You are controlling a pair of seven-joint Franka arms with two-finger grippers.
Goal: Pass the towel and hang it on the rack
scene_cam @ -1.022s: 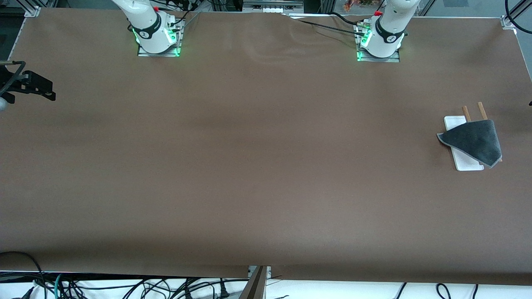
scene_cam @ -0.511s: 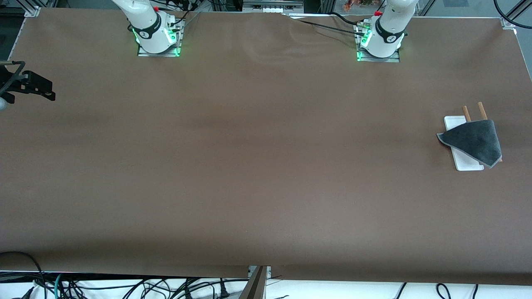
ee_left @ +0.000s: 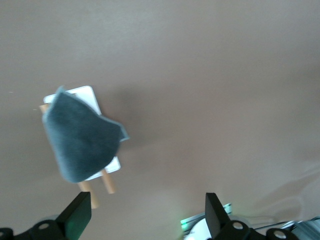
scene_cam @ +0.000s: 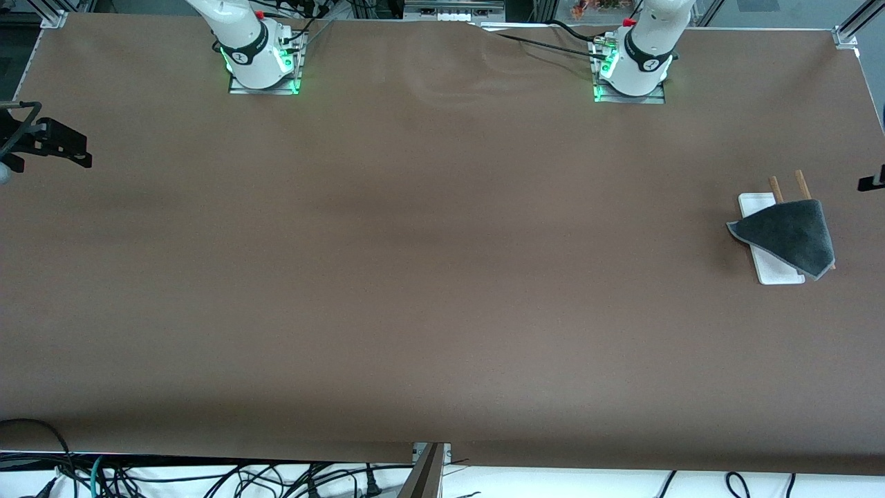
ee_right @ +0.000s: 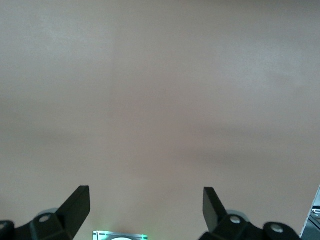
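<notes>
The towel [scene_cam: 788, 235] lies draped over the rack, dark grey face up, at the left arm's end of the table. The rack's white base [scene_cam: 755, 204] and two wooden rod ends [scene_cam: 802, 183] stick out from under it. In the left wrist view the towel [ee_left: 80, 142] covers most of the base [ee_left: 82, 95] and the rods [ee_left: 109, 182]. My left gripper [ee_left: 146, 210] is open and empty, high above the table beside the rack; only a small black part of it [scene_cam: 872, 182] shows in the front view. My right gripper [ee_right: 146, 200] is open and empty over bare table at the right arm's end [scene_cam: 66, 146].
The brown table cover [scene_cam: 429, 263] is bare apart from the rack. The arm bases [scene_cam: 263, 62] [scene_cam: 632, 69] stand along the edge farthest from the front camera. Cables [scene_cam: 207, 477] hang below the table's near edge.
A small black part of the left gripper has come into the front view's edge by the rack. The towel, the rack and the right gripper have not moved.
</notes>
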